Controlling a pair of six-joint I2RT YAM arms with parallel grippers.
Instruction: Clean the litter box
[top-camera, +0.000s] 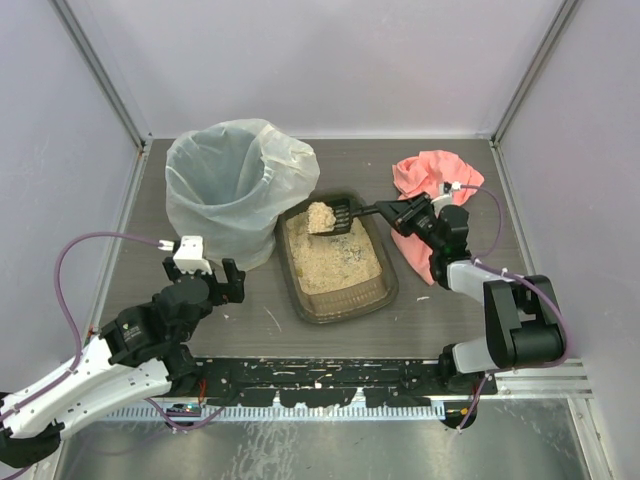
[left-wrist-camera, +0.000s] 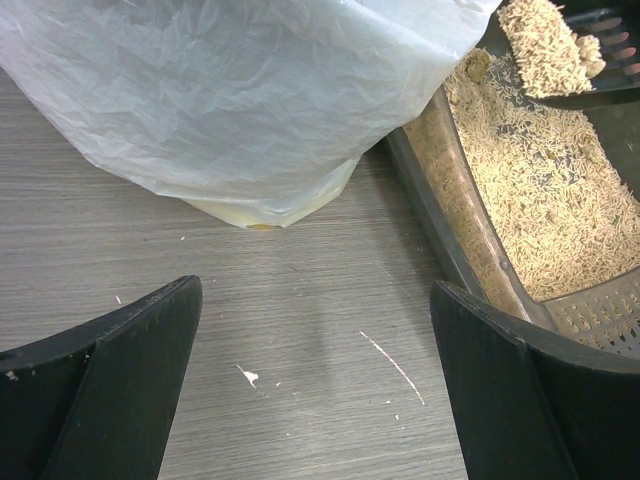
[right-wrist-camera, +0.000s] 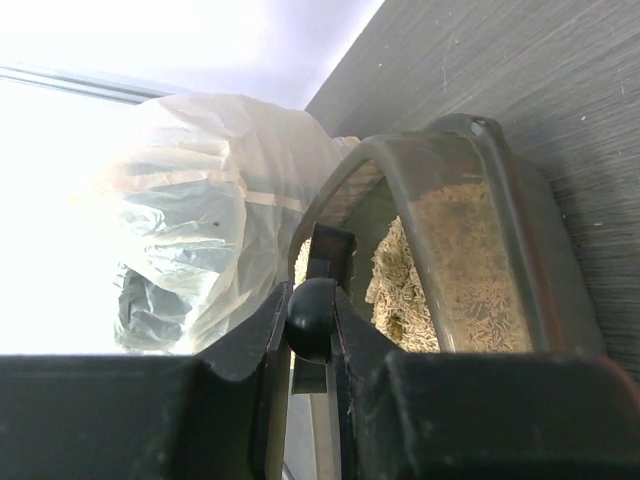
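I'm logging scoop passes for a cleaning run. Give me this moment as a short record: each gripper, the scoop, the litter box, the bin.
left gripper: open, empty, over the table near the bin
right gripper: shut on the scoop's handle
scoop: black, loaded with litter, held over the litter box's far end
litter box: tan litter inside, right of the bin
bin: lined with a translucent white bag
pink cloth: far right corner

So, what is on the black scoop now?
A heap of tan litter lies on the scoop, above the litter box. It covers most of the scoop's floor; any waste inside the heap is hidden.
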